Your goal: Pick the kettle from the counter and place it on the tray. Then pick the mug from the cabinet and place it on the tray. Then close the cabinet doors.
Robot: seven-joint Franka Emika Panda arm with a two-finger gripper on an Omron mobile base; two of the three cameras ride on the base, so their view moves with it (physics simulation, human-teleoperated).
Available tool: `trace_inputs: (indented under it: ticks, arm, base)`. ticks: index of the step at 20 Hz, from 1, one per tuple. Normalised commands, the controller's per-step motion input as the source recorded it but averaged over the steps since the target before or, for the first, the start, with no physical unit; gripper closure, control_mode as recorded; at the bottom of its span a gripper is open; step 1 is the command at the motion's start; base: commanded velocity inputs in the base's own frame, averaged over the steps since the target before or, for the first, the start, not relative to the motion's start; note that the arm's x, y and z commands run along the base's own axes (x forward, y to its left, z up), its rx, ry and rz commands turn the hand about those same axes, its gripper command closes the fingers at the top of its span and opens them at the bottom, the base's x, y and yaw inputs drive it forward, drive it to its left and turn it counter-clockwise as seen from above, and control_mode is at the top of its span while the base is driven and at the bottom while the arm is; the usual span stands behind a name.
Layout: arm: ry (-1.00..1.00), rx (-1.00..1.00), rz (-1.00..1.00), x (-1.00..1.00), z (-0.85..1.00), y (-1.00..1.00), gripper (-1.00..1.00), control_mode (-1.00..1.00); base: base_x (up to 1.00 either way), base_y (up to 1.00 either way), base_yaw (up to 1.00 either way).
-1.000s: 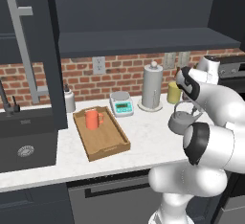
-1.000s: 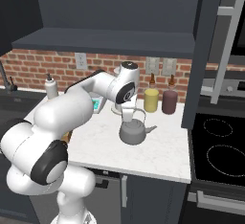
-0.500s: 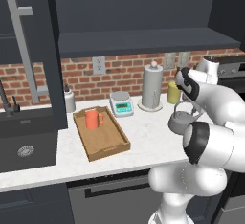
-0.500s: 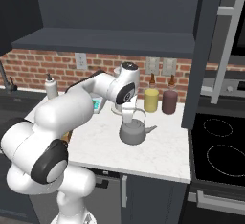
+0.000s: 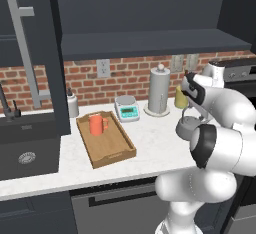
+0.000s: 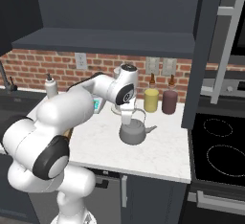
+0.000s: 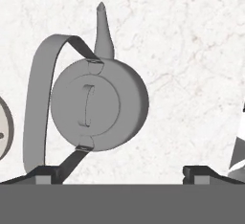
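The dark grey kettle (image 6: pixel 133 132) stands on the white counter (image 6: pixel 162 147), right of the tray, with its spout pointing toward the stove. My gripper (image 6: pixel 127 118) hangs just above it, open, its fingers set wide apart. In the hand view the kettle (image 7: pixel 98 103) lies between and beyond the fingertips (image 7: pixel 48 173), its arched handle swung toward the left one; the gripper (image 7: pixel 124 174) touches nothing. The orange-red mug (image 5: pixel 96 124) stands upright in the wooden tray (image 5: pixel 114 140). From the left base view the kettle (image 5: pixel 186 127) is partly behind my arm. Both cabinet doors (image 5: pixel 30 53) are swung open.
A tall paper-towel cylinder (image 5: pixel 159 90) and a small scale (image 5: pixel 126 109) stand by the brick wall. A yellow jar (image 6: pixel 151 99) and a maroon jar (image 6: pixel 169 101) sit behind the kettle. The stove (image 6: pixel 220 146) lies right, the sink (image 5: pixel 25 150) left. The open right door (image 6: pixel 210 50) hangs overhead.
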Motion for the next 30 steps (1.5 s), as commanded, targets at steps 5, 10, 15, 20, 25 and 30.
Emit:
trace_inputs:
  ticks: [5, 10, 15, 20, 25, 30]
  arm:
    - [0.05, 0.0, 0.0, 0.0, -0.1, 0.02, -1.0, -1.0]
    - [0.01, 0.01, 0.0, 0.0, 0.04, -0.05, -1.0, -1.0]
    - [0.0, 0.03, 0.0, -0.06, 0.29, -0.13, -1.0, -1.0]
    - [0.0, 0.03, 0.0, 0.08, 0.32, -0.04, -1.0, -1.0]
    - [0.02, 0.03, 0.0, 0.24, 0.18, -0.01, -1.0, -1.0]
    - [0.01, 0.03, 0.0, 0.19, 0.0, 0.0, -1.0, -1.0]
  base:
    - [0.0, 0.0, 0.0]
    - [0.0, 0.0, 0.0]
    - [0.0, 0.0, 0.0]
    - [0.0, 0.0, 0.0]
    - [0.0, 0.0, 0.0]
    - [0.0, 0.0, 0.0]
